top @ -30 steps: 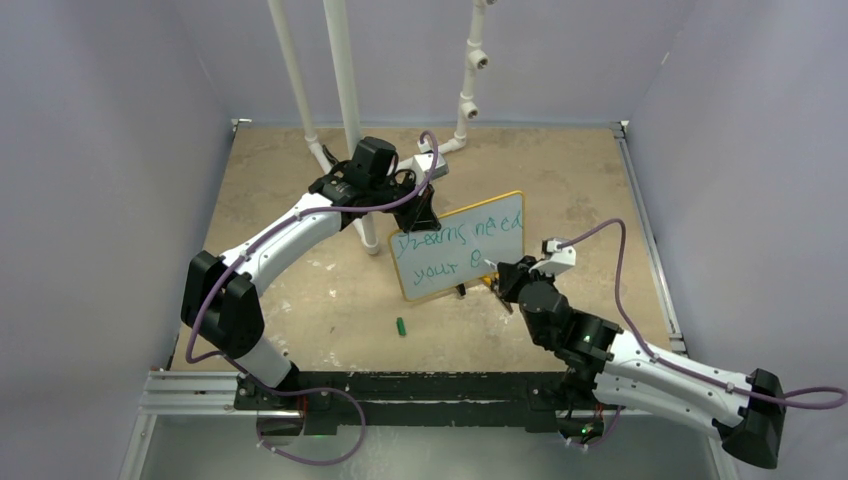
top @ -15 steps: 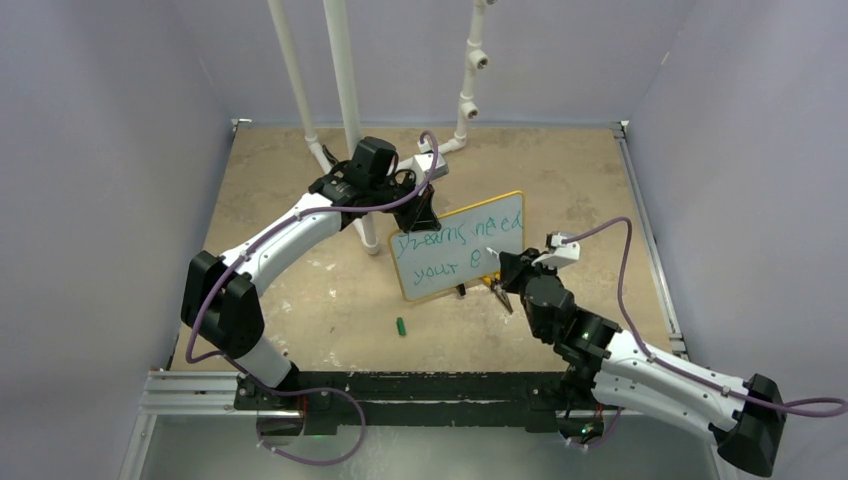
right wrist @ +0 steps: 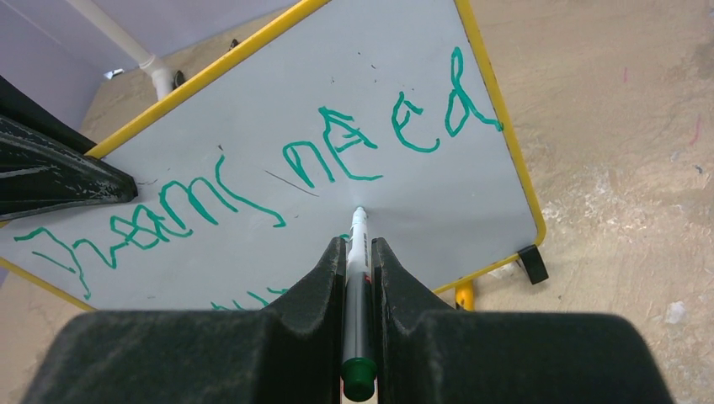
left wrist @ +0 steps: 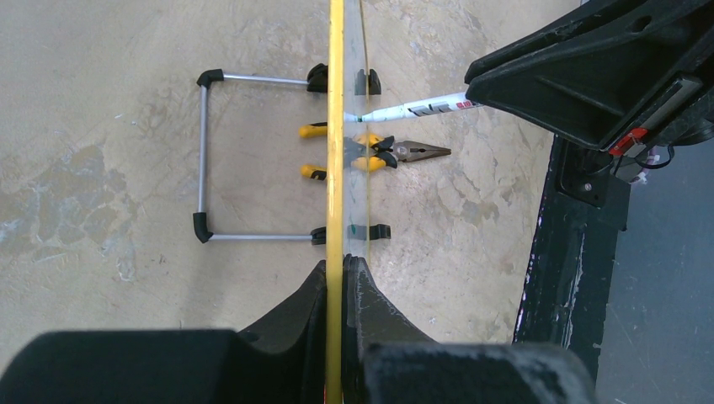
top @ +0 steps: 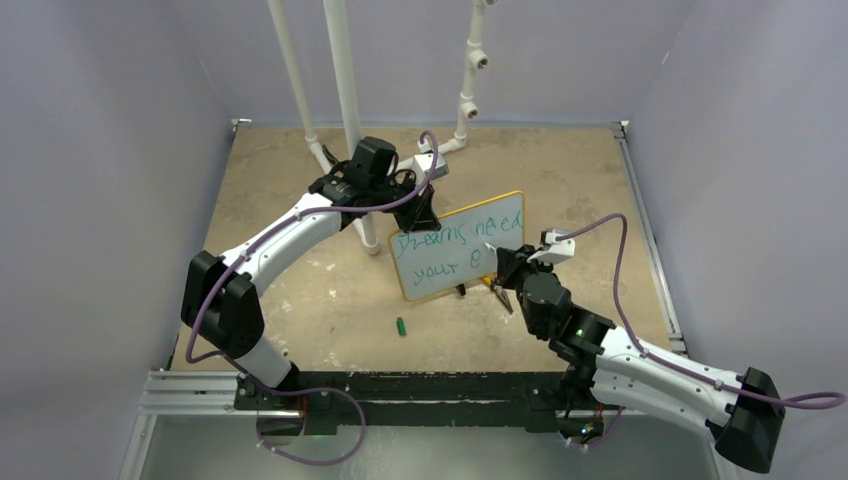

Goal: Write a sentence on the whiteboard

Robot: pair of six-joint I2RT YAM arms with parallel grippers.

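My left gripper [left wrist: 343,268] is clamped on the whiteboard's [right wrist: 404,202] upper left rim, and the board stands upright mid-table. My right gripper [right wrist: 359,248] pinches the green marker [right wrist: 359,223], its tip touching the board just below "need" in the sentence [top: 455,236].

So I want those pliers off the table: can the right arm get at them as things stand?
Probably not yet. The right gripper is shut on the marker, its tip at the whiteboard, and the pliers lie under the board's lower edge, between its feet.
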